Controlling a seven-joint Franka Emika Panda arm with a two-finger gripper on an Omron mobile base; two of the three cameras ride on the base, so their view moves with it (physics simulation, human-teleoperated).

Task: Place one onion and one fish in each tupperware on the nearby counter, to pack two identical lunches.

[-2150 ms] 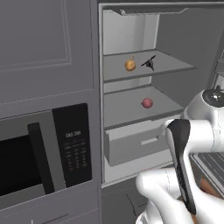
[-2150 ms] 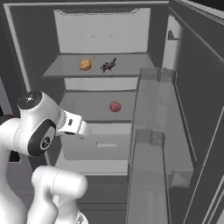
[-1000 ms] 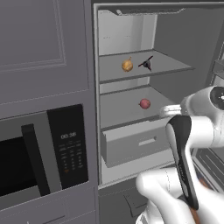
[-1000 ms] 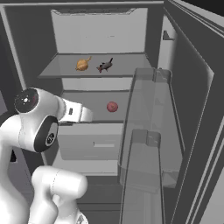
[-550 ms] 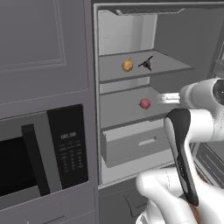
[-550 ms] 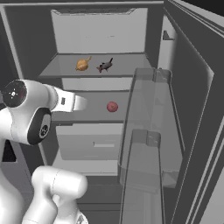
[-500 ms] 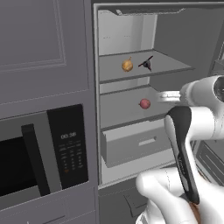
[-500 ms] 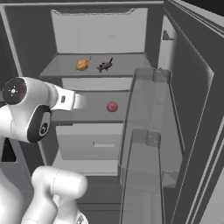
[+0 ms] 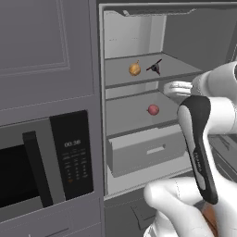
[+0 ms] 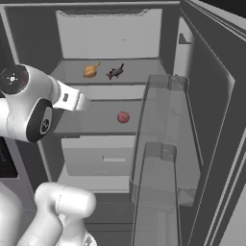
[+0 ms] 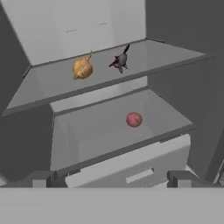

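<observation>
Fridge [image 10: 110, 29]: grey, open, two shelves over a drawer [image 9: 143, 148]
Door [image 10: 211, 120]: swung right, clear bins
Microwave [image 9: 41, 162]: left
Cabinet [image 9: 41, 46]: above microwave

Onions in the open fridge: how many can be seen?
1 for sure: a tan onion on the upper shelf, beside the fish. A red round thing on the lower shelf might be another; others may be hidden.

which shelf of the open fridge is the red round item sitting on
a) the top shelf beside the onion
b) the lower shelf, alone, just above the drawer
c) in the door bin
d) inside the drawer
b: the red round item lies alone on the lower shelf above the drawer, while the onion and the fish sit on the shelf above.
</observation>
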